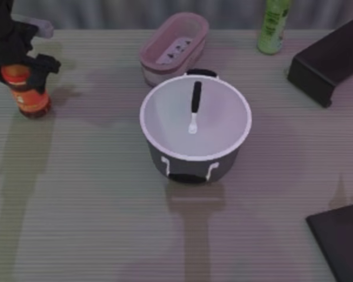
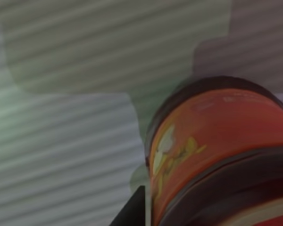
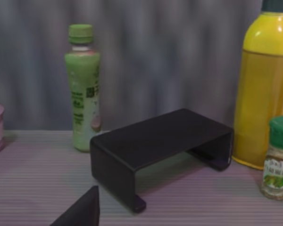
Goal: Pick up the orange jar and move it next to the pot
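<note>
At the upper left of the top view my left pincer [image 1: 17,61] sat over the small cylindrical orange jar with its orange-red lid and orange label [image 1: 28,94]. The dark fingers straddled the lid, so I judged the pincer clenched on the jar. The lower right of the left wrist view was filled by the jar, tilted against the striped table [image 2: 61,117], though I could not tell from it whether the base was clear of the surface.

The big risk, as I read it, was the grip: it was high on the lid, so a quick sideways swing might have let the jar pivot or slip out.

In the middle of the top view stood the large round dark grey pot with pale grey lid, white rim and black bar handle [image 1: 195,126], well apart from the jar. Just behind it, touching or nearly so, was the pinkish oval container [image 1: 173,46]. If I carried the jar low, it could have clipped the pot's side; setting it down too close risked nudging the pot.

At the upper right stood a green bottle [image 1: 273,26] and a black bent-plate stand [image 1: 326,61], well clear of the route.

My right pincer showed at the bottom of the right wrist view, parked; I could not tell its state.
</note>
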`<state>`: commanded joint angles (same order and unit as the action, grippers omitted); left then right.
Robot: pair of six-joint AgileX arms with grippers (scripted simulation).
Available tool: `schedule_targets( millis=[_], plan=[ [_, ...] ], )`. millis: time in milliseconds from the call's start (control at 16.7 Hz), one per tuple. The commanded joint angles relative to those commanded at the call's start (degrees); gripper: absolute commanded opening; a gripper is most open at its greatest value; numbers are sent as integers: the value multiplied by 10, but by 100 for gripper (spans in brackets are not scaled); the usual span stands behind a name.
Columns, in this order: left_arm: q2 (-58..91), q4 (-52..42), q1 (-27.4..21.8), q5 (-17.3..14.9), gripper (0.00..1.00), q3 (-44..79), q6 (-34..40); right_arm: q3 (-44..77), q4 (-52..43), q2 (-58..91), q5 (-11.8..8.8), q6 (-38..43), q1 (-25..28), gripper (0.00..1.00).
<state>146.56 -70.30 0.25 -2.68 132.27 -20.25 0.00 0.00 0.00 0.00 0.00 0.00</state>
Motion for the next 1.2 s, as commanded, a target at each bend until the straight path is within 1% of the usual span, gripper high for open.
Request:
schedule_targets(
  millis=[300,840,1200],
  plan=[
    [-23,-2,2,1,0,-22,0,0,0,0,0,0,0,100],
    [-276,-22,15,3,0,-252,-3,0,0,0,0,0,0,100],
    [-292,-23,13,3,0,-268,-4,0,0,0,0,0,0,100]
  ],
)
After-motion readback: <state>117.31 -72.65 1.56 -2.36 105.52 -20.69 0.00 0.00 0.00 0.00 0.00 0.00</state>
